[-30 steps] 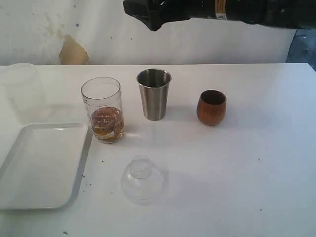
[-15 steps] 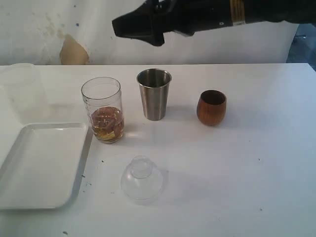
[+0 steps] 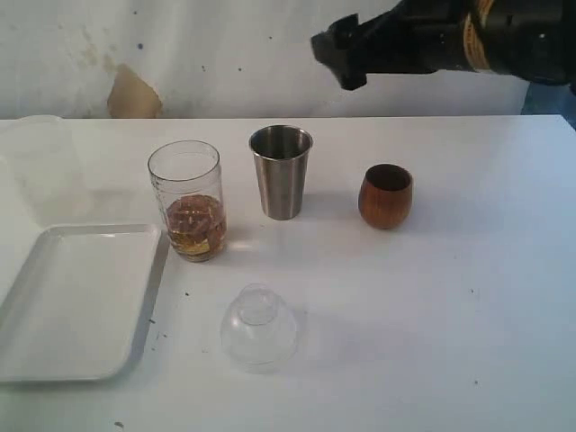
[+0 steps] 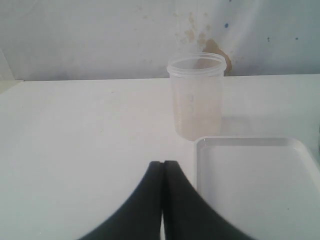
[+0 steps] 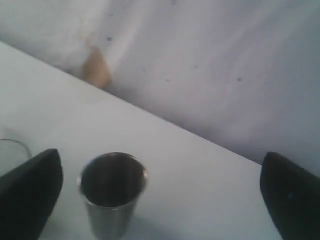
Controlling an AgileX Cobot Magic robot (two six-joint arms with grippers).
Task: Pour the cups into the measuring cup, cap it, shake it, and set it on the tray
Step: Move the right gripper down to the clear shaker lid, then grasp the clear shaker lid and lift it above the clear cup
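Note:
The clear measuring cup [image 3: 184,200] stands upright left of centre with brown pieces and liquid in its bottom. To its right stand the steel tumbler [image 3: 281,171] [image 5: 112,192] and, further right, the reddish-brown wooden cup [image 3: 385,195], both upright. The white tray [image 3: 72,301] [image 4: 255,180] lies at the front left. A clear domed cap [image 3: 258,326] sits on the table in front of the measuring cup. My right gripper [image 3: 346,56] [image 5: 160,200] hangs open high above the back of the table, holding nothing. My left gripper [image 4: 163,165] is shut and empty beside the tray's corner.
A frosted translucent cup [image 4: 196,96] [image 3: 40,162] stands behind the tray at the far left. A white wall with a tan patch [image 3: 133,93] closes the back of the table.
The right arm has swung from above the measuring cup and tumbler toward the right, still high. The cups, cap and tray have not moved.

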